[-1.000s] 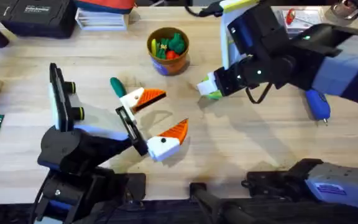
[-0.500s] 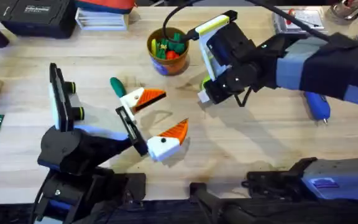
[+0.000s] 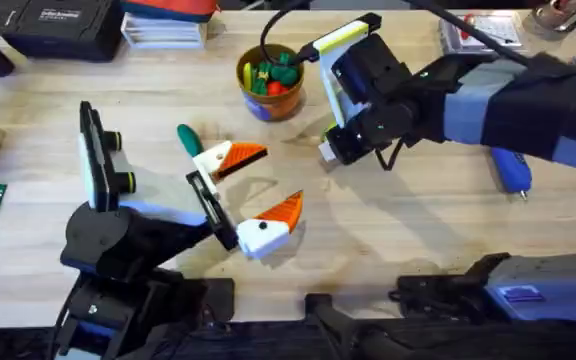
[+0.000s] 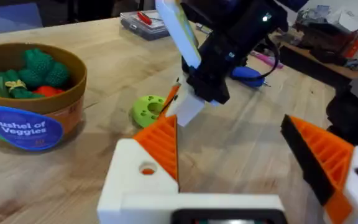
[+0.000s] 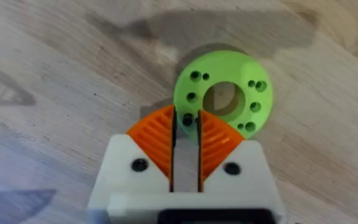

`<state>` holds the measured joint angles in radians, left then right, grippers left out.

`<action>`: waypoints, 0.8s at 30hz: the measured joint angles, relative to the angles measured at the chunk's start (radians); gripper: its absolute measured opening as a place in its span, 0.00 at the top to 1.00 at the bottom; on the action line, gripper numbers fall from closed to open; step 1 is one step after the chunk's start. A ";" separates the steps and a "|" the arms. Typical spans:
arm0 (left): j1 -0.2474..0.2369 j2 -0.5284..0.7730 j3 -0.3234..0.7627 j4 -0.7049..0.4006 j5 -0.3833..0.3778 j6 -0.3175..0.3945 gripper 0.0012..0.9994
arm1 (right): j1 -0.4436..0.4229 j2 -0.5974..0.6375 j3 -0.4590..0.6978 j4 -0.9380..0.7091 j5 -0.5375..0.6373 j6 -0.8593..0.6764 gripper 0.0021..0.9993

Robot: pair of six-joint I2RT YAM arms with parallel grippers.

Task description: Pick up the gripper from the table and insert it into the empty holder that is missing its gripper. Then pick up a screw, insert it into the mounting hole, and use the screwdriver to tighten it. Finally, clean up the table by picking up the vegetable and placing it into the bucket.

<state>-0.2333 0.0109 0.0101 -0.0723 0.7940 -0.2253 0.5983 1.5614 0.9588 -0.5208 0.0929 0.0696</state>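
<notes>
Right gripper (image 3: 330, 150) is hovering slightly open overhead, well apart from the vegetable (image 3: 187, 138) lying beside the released left gripper (image 3: 260, 183). Left wrist: bucket (image 4: 73, 112) standing near. Right wrist: green disc (image 5: 225, 96) sitting just underneath, so I'm fearing a wrong grab.

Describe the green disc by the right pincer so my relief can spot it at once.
Start at the bucket of toy vegetables near the table's far edge, then look toward the right pincer hovering beside it. The green disc lies flat on the wood just beyond its tips: a lime ring with a round centre hole and small holes around it.
</notes>
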 joint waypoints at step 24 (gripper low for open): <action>0.000 0.000 0.000 0.000 0.000 0.000 0.01 | 0.002 -0.039 0.209 -0.213 0.077 -0.003 1.00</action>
<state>-0.2333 0.0109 0.0101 -0.0723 0.7940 -0.2253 0.5999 1.5229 1.1676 -0.7334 0.1704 0.0662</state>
